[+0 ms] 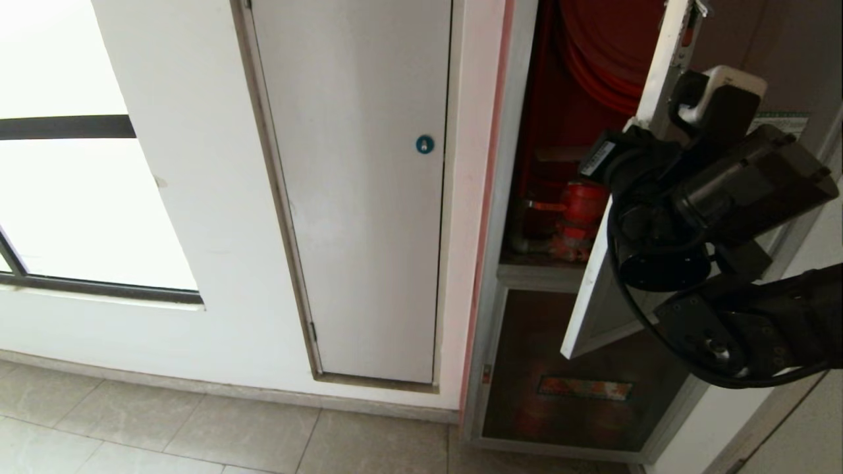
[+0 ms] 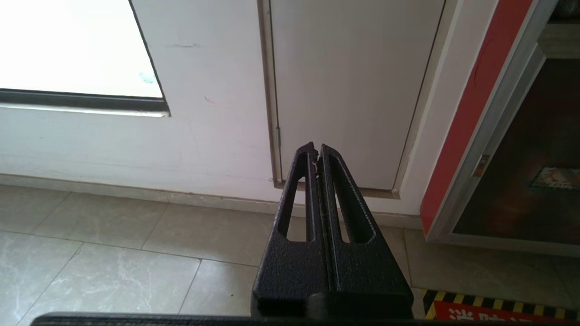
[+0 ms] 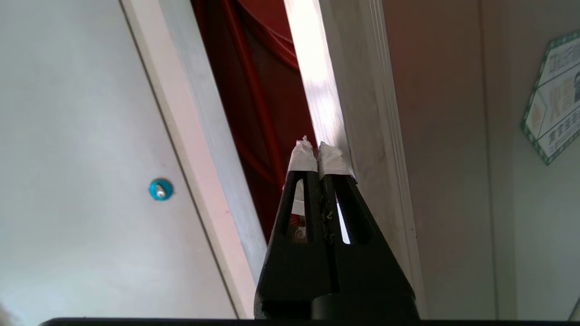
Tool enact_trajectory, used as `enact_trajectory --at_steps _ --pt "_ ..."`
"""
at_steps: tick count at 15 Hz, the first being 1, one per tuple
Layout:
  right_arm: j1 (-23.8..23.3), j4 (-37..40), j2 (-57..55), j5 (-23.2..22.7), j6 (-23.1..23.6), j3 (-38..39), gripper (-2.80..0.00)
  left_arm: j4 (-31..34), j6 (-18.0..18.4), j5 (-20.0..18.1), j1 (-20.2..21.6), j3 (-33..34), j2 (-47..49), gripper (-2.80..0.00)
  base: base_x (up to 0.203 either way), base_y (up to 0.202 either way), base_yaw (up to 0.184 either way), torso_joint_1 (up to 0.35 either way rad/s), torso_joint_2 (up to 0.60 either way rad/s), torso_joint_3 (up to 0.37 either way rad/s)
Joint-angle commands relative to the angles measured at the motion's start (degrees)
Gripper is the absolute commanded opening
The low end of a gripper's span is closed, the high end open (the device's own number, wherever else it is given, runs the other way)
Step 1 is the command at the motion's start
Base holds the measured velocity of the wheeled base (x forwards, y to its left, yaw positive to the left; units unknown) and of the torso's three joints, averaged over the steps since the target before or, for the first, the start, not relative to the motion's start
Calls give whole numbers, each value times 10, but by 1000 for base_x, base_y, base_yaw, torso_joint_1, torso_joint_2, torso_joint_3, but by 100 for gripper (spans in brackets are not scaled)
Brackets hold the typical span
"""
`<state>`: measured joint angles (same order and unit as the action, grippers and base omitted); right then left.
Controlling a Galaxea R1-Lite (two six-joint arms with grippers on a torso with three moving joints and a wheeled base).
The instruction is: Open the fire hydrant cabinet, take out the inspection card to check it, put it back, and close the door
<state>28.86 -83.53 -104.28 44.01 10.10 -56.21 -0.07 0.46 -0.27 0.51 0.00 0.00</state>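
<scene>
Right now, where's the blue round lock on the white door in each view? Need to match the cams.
Head view: blue round lock sits mid-height near the white door's right edge, left of the open fire hydrant cabinet.
Left wrist view: not in it; only the white door's lower part shows.
Right wrist view: blue round lock at left of the picture.
Shared landmark: the white door.

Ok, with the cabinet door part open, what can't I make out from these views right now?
- Inspection card: in no view. In the head view the right arm and the silver-framed dark glass door cover much of the red cabinet interior.
- Red hose reel: cut off by the top edge.
- Right pincer: shut, taped tips at the door edge; touching or not, unclear.
- Green-bordered hexagonal sticker: cut off, print unreadable.
</scene>
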Motion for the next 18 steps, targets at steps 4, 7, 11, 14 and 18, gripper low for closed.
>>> enact_trajectory --at_steps 4,7,11,14,18 --pt "5 -1 75 3 2 50 -280 0 0 0 0 1 1 -280 0 0 0 0 0 0" --pt "5 -3 111 1 23 89 -280 0 1 0 0 1 1 -280 0 0 0 0 0 0" --pt "16 -3 133 -1 23 111 -280 0 0 0 0 1 1 -280 0 0 0 0 0 0" --pt "81 -3 136 -10 22 159 -280 0 0 0 0 1 1 -280 0 0 0 0 0 0" --pt "74 -2 74 -46 21 138 -280 0 1 0 0 1 1 -280 0 0 0 0 0 0"
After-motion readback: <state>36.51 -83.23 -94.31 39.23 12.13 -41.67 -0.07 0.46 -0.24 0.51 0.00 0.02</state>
